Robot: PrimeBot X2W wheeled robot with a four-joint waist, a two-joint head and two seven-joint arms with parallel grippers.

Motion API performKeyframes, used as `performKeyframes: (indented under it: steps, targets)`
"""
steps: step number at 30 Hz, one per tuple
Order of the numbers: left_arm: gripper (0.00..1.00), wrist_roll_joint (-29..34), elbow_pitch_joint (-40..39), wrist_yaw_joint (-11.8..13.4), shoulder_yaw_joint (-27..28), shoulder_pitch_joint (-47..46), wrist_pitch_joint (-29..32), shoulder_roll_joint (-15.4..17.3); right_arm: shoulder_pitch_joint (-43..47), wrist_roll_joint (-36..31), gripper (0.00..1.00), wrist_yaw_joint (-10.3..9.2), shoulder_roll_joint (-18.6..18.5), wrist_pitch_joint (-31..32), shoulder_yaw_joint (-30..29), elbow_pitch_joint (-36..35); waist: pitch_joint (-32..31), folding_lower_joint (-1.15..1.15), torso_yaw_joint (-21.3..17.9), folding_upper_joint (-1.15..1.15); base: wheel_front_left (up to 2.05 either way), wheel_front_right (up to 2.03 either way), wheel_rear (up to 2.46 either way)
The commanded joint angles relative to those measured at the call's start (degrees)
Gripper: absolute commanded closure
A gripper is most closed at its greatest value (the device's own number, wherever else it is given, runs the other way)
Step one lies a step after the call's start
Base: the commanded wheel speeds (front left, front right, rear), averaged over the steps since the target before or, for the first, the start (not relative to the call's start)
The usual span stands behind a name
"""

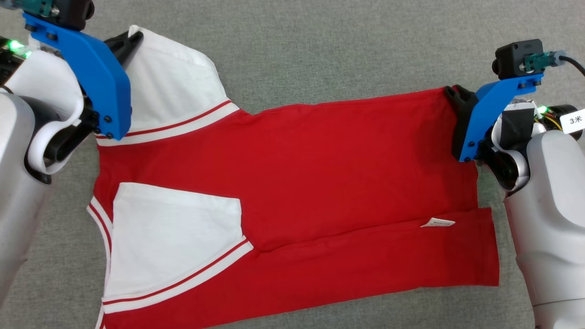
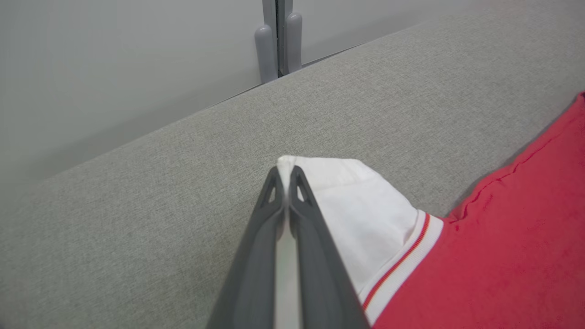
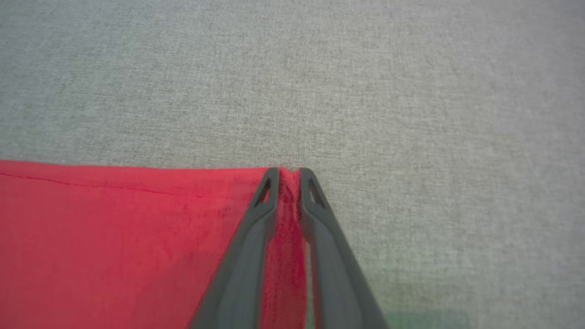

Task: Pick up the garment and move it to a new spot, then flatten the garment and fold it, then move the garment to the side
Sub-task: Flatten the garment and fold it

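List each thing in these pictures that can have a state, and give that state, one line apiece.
left gripper: shut on the far sleeve, at its corner.
right gripper: shut on the garment, at its red hem corner.
garment: spread on the grey surface, held at two far corners.
near sleeve: folded in over the red body.
label: exposed, lying flat.

**Garment spread L-to-R, grippers at its far corners**

Garment lies flat across padded surface, sleeves twd robot's L, hem twd R. Far sleeve juts away fm robot. Near sleeve lies over the body. Label sits on body nr hem, near side. L gripper pinches far sleeve tip at far-L corner. R gripper pinches far-R hem corner. Post stands behind surface's far edge.
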Motion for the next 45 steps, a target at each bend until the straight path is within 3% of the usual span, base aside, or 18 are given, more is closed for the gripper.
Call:
performKeyframes:
  steps: [1, 2, 10, 20, 25, 34, 38, 43, 44, 45]
  targets:
    - [1.00, -0.5, 0.1, -0.4, -0.6, -0.8, -0.7, -0.5, -0.7, -0.2, 0.92, 0.00, -0.4, -1.1, -0.3, 1.4, -0.6, 0.00, 0.3, 0.00, 0.00, 0.00, 0.00]
    - [1.00, -0.7, 0.0, -0.4, -0.8, -0.9, -1.0, -0.6, -0.8, -0.3, 1.00, 0.00, -0.4, -1.5, -0.5, 2.1, -0.9, 0.00, 0.5, 0.00, 0.00, 0.00, 0.00]
    - [1.00, -3.3, -2.4, -0.3, -3.3, 2.4, -4.1, 0.3, 1.0, 1.2, 1.00, 0.00, -1.5, -6.3, 1.1, 4.1, -5.6, 0.00, 1.4, 0.00, 0.00, 0.00, 0.00]
    - [1.00, -5.9, -8.1, 0.4, -2.4, 10.9, -9.6, 2.6, 9.0, 5.6, 1.00, 0.00, -4.0, -10.3, 4.9, -2.4, -12.6, 0.00, 1.5, 0.00, 0.00, 0.00, 0.00]
    - [1.00, -7.4, -14.9, 2.7, -1.6, 19.0, -11.6, 5.5, 16.5, 6.8, 1.00, 0.00, -5.0, -10.3, 5.6, -8.6, -15.9, 0.00, 1.2, 0.00, 0.00, 0.00, 0.00]
    - [1.00, -10.6, -26.7, 10.9, 2.3, 39.5, -19.0, 11.1, 29.8, 6.1, 1.00, 0.00, -3.1, -10.2, 1.6, -18.8, -18.4, 0.00, 1.3, 0.00, 0.00, 0.00, 0.00]
    - [1.00, -11.9, -26.8, 12.7, 1.3, 47.7, -22.7, 10.0, 35.4, 5.6, 1.00, 0.00, -1.0, -9.5, -1.1, -21.9, -19.0, 0.00, 1.9, 0.00, 0.00, 0.00, 0.00]
    - [1.00, -13.5, -22.7, 12.7, 0.1, 52.2, -26.2, 6.8, 38.3, 3.8, 1.00, 0.00, 0.7, -10.5, -2.5, -22.1, -19.4, 0.00, 2.1, 0.00, 0.00, 0.00, 0.00]
    - [0.94, -13.9, -22.0, 12.9, 0.3, 53.0, -26.9, 6.2, 38.8, 3.5, 0.88, 0.00, 0.9, -10.8, -2.7, -22.2, -19.4, 0.00, 2.2, 0.00, 0.00, 0.00, 0.00]
    - [0.78, -14.0, -21.3, 12.7, 0.4, 53.7, -27.7, 5.9, 39.2, 3.3, 0.72, 0.00, 1.2, -11.2, -3.1, -22.2, -19.5, 0.00, 2.2, 0.00, 0.00, 0.00, 0.00]
